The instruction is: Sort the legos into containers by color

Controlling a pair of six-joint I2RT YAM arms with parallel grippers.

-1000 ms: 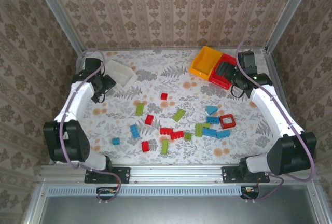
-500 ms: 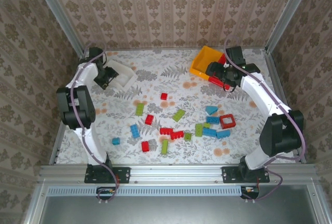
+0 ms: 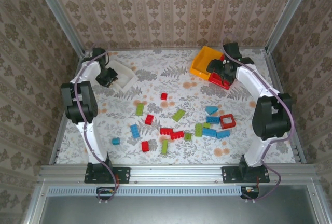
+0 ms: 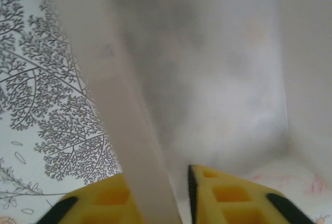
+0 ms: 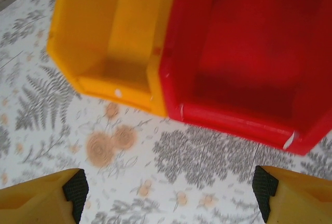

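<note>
At the far left corner of the desk [image 3: 155, 76], the left pincer [image 4: 155, 176] is clenched on the thin, smooth, matt side wall of the white bin [image 4: 223, 79], with one yellow finger [image 4: 104, 203] outside the wall and the other inside. Over at the far right, the right pincer [image 5: 168, 189] hangs released above the bare printed surface, its black-tipped yellow fingers wide apart. It is just short of the orange-yellow bin [image 5: 98, 37] and the red bin [image 5: 244, 53], two glossy rectangular plastic tubs standing wall to wall. The legos [image 3: 171, 132], studded red, green and blue bricks of several lengths plus a red square frame [image 3: 227, 121], lie scattered across the middle of the desk's grey fern and orange blossom print, apart from all three bins.
</note>
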